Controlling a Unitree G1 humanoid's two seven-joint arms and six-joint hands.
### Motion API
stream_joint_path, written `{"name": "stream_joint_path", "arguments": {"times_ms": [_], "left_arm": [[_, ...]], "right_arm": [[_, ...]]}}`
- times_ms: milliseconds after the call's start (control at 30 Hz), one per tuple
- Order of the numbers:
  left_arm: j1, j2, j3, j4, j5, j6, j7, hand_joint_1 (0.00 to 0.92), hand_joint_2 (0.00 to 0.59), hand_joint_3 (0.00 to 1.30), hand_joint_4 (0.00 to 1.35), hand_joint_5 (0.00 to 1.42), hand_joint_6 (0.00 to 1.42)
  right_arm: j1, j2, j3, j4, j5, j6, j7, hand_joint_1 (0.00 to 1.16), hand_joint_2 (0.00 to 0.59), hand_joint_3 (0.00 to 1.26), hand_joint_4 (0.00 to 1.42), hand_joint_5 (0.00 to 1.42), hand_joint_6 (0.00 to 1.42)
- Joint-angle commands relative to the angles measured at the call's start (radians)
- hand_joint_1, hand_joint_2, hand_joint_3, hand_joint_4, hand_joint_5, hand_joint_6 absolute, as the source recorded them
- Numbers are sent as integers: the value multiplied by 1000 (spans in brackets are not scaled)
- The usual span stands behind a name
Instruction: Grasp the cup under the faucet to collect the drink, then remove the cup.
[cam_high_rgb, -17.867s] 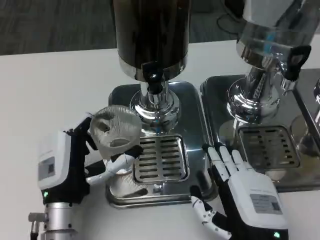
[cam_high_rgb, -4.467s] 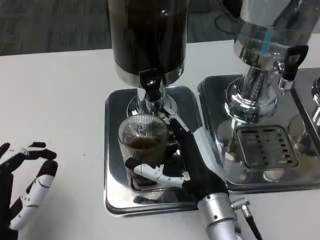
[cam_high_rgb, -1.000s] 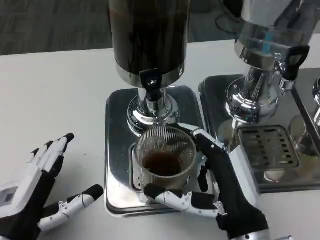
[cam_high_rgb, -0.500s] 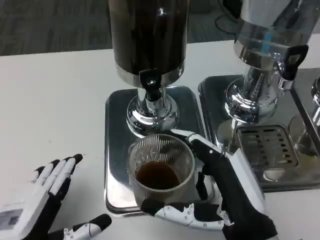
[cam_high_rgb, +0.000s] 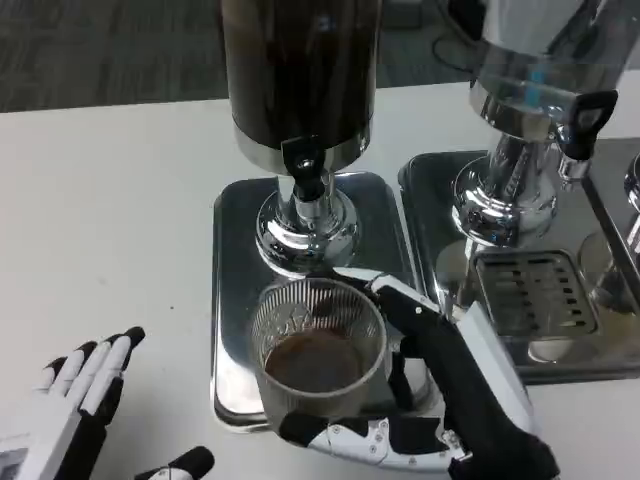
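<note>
Your right hand (cam_high_rgb: 440, 400) had the ribbed glass cup (cam_high_rgb: 318, 355) wrapped up, thumb across the near side and fingers round the far side. The cup stood upright with dark drink in it, over the near edge of the steel drip tray (cam_high_rgb: 228, 290), on your side of the black faucet (cam_high_rgb: 303, 165) and no longer under it. Your left hand (cam_high_rgb: 70, 405) sat spread and holding nothing, well off to the left. So I'd guess the way out was straight toward you.
</note>
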Motion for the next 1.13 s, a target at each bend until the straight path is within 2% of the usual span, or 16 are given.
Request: {"name": "stream_joint_path", "arguments": {"times_ms": [33,233,967,1133], "left_arm": [[2,-7,4,0,4,7,9,0,78,0,0,0,0],[6,-21,-6,-23,10,21,-5,0,78,0,0,0,0],[7,-29,-21,-29,22,32,-9,0,82,0,0,0,0],[3,-40,-42,-63,47,57,-22,0,82,0,0,0,0]], "right_arm": [[-14,13,-5,-18,28,-50,-7,994,134,489,625,885,1338],[1,1,-24,-29,52,-48,2,993,135,489,627,886,1338],[6,3,-35,-15,81,-54,16,992,132,489,628,886,1338],[18,-9,-56,-23,109,-59,20,990,133,489,628,886,1338]]}}
